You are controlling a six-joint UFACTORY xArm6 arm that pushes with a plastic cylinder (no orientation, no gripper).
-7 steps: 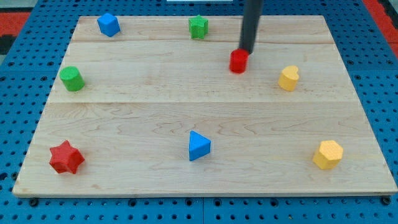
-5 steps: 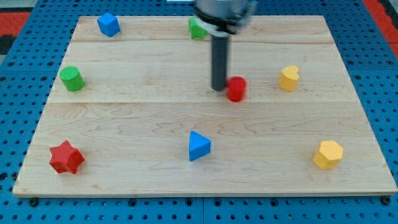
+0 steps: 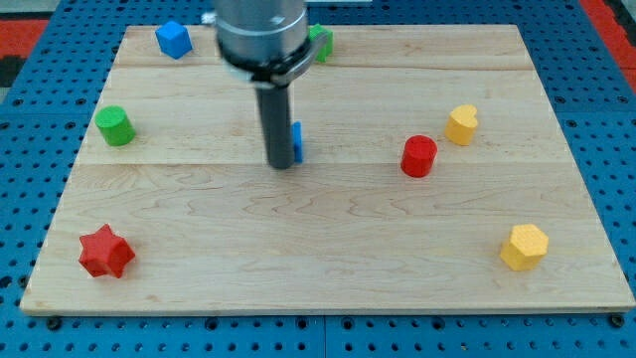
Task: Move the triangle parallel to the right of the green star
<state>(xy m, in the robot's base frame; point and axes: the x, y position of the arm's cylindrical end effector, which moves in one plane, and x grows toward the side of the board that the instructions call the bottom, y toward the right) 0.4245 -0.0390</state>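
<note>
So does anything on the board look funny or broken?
Nothing looks broken or spilled. The one odd sight is the blue triangle: only a thin sliver of it shows, because the rod hides most of it. My tip sits right against it on the view's left. The green star is partly hidden behind the arm too.

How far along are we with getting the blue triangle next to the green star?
Partly there. The blue triangle sits mid-board, mostly hidden behind the rod, with my tip right at its left side. In hand: pushing it. Left: it is below the green star at the view's top and must go up, level with it and on its right.
</note>
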